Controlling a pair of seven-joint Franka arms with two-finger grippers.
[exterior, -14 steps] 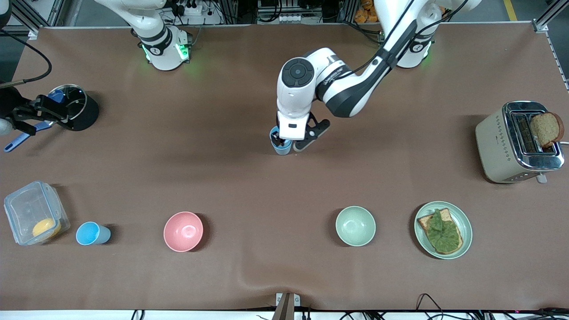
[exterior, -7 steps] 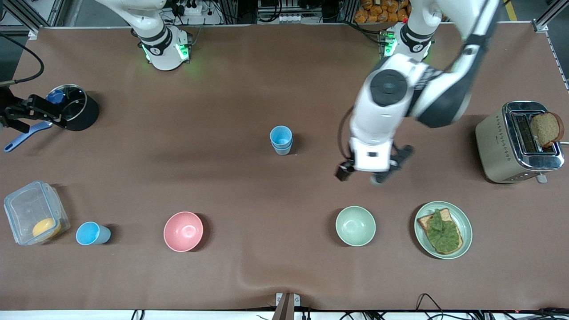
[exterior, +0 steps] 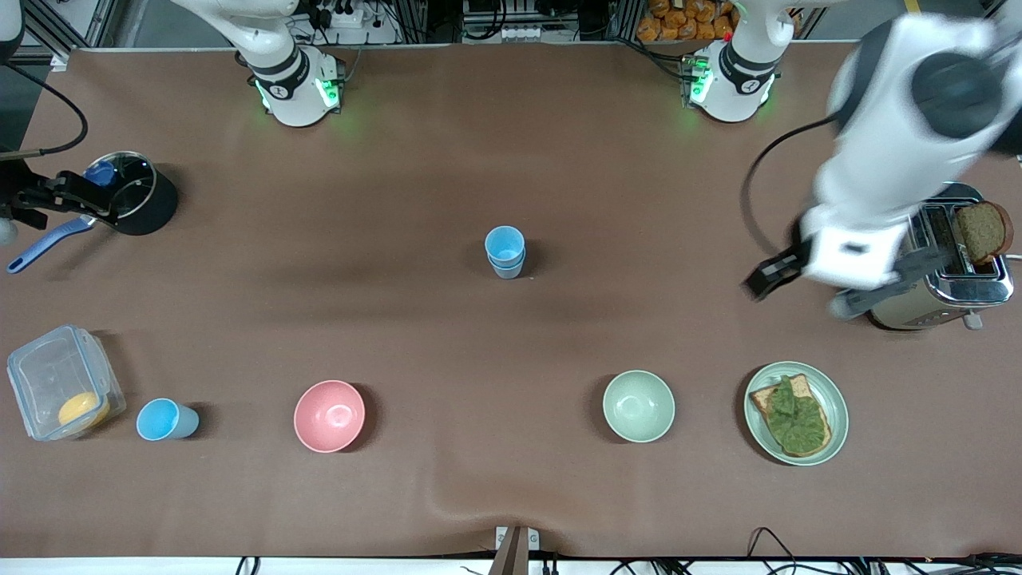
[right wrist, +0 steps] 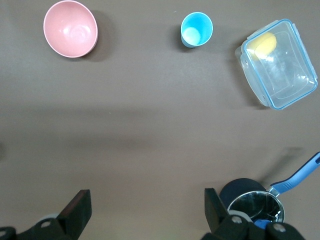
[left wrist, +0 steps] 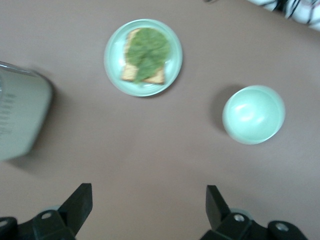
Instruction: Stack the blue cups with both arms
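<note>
The stacked cups (exterior: 505,251) are standing mid-table, one nested in the other; the left gripper (exterior: 806,289) is hanging over the table beside the toaster (exterior: 930,271), fingers released and empty; the right gripper (exterior: 48,201) is waiting beside the pot (exterior: 144,204), fingers spread, empty.

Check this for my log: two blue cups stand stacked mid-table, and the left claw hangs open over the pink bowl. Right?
Not quite. The stacked blue cups are mid-table and the left claw is open, but it hangs beside the toaster, not over the pink bowl. The front view shows this.
</note>
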